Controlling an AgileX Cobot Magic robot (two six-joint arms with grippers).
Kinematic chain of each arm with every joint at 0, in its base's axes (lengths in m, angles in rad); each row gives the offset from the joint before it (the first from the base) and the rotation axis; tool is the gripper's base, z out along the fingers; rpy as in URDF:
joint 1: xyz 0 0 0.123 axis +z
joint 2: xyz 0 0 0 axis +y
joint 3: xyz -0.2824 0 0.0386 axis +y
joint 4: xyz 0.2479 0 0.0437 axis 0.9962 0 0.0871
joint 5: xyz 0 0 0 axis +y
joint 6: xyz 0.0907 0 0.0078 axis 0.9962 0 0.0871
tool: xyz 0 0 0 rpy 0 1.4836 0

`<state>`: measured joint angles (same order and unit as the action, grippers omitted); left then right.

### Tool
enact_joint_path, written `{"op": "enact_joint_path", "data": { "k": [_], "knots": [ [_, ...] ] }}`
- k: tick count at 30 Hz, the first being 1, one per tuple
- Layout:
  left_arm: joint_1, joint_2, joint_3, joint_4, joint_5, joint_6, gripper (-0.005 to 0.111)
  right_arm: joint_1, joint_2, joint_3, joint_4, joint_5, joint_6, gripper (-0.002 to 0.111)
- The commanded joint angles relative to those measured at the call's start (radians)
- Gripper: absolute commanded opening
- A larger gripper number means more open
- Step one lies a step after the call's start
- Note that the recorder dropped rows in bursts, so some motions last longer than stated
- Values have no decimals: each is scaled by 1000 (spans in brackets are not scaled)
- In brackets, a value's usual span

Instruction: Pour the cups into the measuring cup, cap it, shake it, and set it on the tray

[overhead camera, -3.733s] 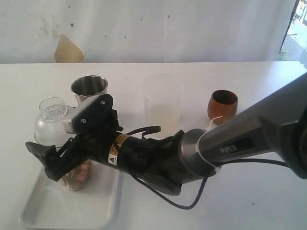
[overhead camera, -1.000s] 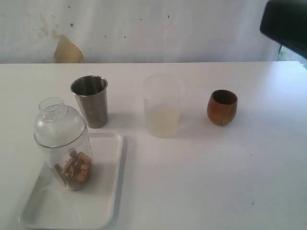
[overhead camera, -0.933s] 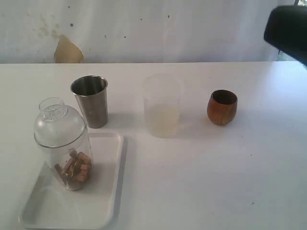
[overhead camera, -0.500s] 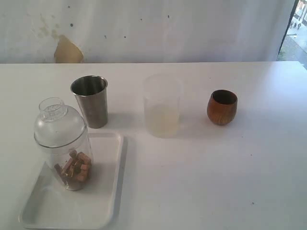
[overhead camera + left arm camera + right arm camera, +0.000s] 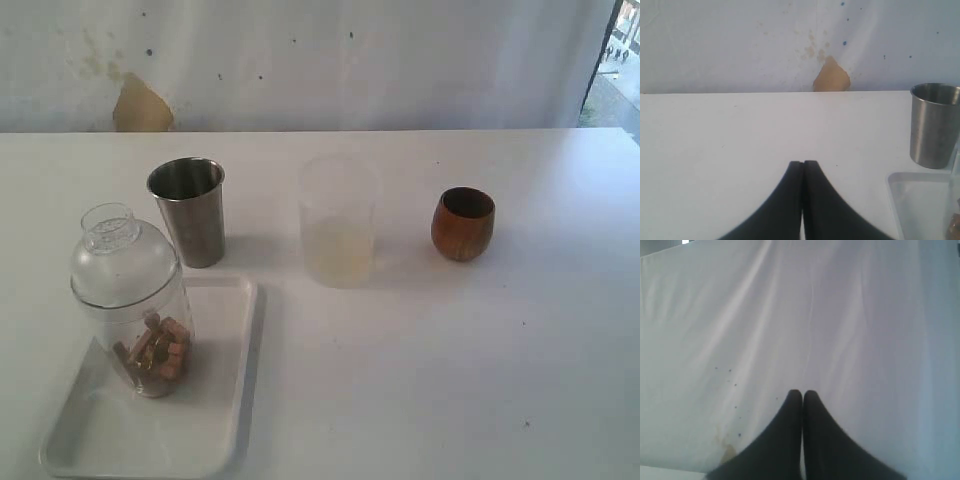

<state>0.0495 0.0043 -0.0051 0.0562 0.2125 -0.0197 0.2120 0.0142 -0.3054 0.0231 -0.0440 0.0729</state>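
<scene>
The clear measuring cup (image 5: 138, 320) stands upright on the white tray (image 5: 205, 420) at the front left, closed by its clear dome cap (image 5: 118, 255), with brown pieces in its bottom. Just behind the tray stands the steel tumbler (image 5: 189, 211), which also shows in the left wrist view as the tumbler (image 5: 934, 126) beside the tray's corner (image 5: 920, 200). The brown wooden cup (image 5: 463, 223) sits at the right. My left gripper (image 5: 803, 162) is shut and empty over bare table. My right gripper (image 5: 802, 391) is shut and empty, facing the white backdrop. Neither arm shows in the exterior view.
A frosted translucent cup (image 5: 338, 220) stands mid-table between the tumbler and the wooden cup. A white cloth backdrop with a tan stain (image 5: 140, 105) hangs behind the table's far edge.
The right arm, over the tray 3.7 s ago, withdrew to the upper right and has left the exterior view. The capped measuring cup stays on the tray.
</scene>
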Motion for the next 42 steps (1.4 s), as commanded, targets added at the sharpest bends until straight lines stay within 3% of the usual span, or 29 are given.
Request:
{"op": "enact_joint_path", "data": {
  "k": [1, 17, 22, 29, 42],
  "knots": [
    [-2, -4, 5, 4, -10, -1, 0, -76, -14, 43, 5, -22, -63, 0],
    [-2, -4, 5, 4, -10, -1, 0, -192, -14, 147, 3, 139, -335, 0],
    [-2, -4, 5, 4, -10, -1, 0, -194, -14, 305, 3, 44, -286, 0],
    [-2, -4, 5, 4, -10, -1, 0, -194, -14, 305, 4, 337, -236, 0],
    [-2, -4, 5, 4, -10, -1, 0, -194, -14, 305, 4, 364, -140, 0]
  ]
}}
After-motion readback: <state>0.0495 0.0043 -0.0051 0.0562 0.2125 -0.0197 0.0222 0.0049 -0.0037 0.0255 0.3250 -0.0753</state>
